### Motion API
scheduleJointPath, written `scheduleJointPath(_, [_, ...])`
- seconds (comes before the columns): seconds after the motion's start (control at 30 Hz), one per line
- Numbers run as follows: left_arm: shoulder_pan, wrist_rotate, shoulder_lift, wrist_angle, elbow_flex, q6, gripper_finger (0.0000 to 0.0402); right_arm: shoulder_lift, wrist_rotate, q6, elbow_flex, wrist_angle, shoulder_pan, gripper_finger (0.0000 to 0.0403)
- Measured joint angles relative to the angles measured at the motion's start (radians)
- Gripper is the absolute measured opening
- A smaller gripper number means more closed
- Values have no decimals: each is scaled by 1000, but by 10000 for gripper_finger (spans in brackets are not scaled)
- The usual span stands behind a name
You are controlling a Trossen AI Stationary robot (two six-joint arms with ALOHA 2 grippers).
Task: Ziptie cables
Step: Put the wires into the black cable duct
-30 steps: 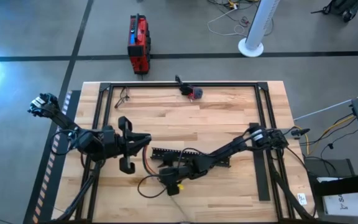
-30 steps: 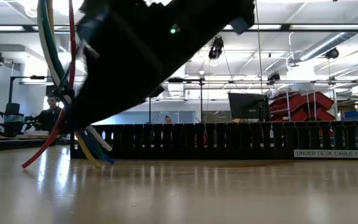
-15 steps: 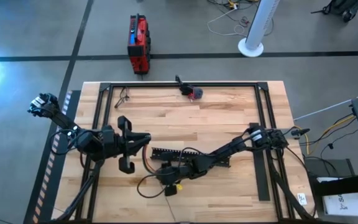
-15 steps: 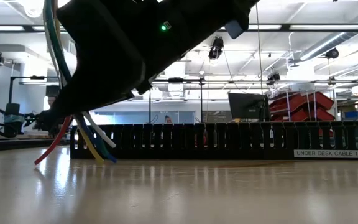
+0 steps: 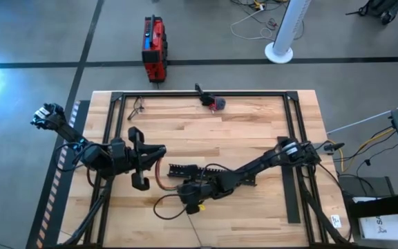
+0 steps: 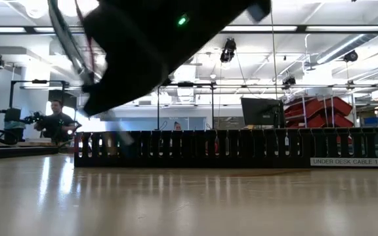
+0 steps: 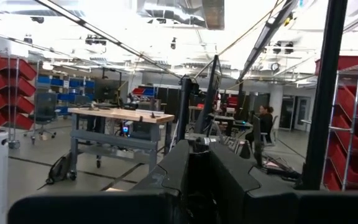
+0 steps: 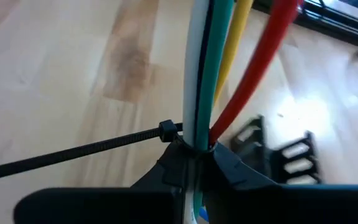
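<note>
cables (image 8: 211, 74) — white, green, yellow, red, zip tie (image 8: 73, 151) around them | right gripper (image 8: 194, 163) clamped on cables, low mid-table | left gripper (image 5: 159, 153) closed — raised

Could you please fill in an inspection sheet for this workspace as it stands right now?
Surface: wooden table, inside a black frame.
Job's things: cables, white, green, yellow and red, bundled with a black zip tie.
Clutter: black toothed cable tray; small red-tipped item at the far edge.
Grippers: right gripper shut on the cables; left gripper shut on their upper end.
Surroundings: red case on the floor; a seated person.
</note>
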Motion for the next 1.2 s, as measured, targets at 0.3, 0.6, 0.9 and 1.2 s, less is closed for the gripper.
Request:
scheduleJointPath(0.3, [1,-1,-6,-6,-6,8,36,-160,10,161,2,-431,37,10])
scheduleJointPath(0.6, [38,-6,128,-5,-14,-45,36,-286,140,432,2,-963,86,9])
scheduleJointPath(0.9, [146,-97,331,43,-15,-123,36,-289,244,693,2,-1418,113,9])
scheduleJointPath(1.2, [222,-50,482,167,16,-205,36,-280,244,618,-15,-1517,124,9])
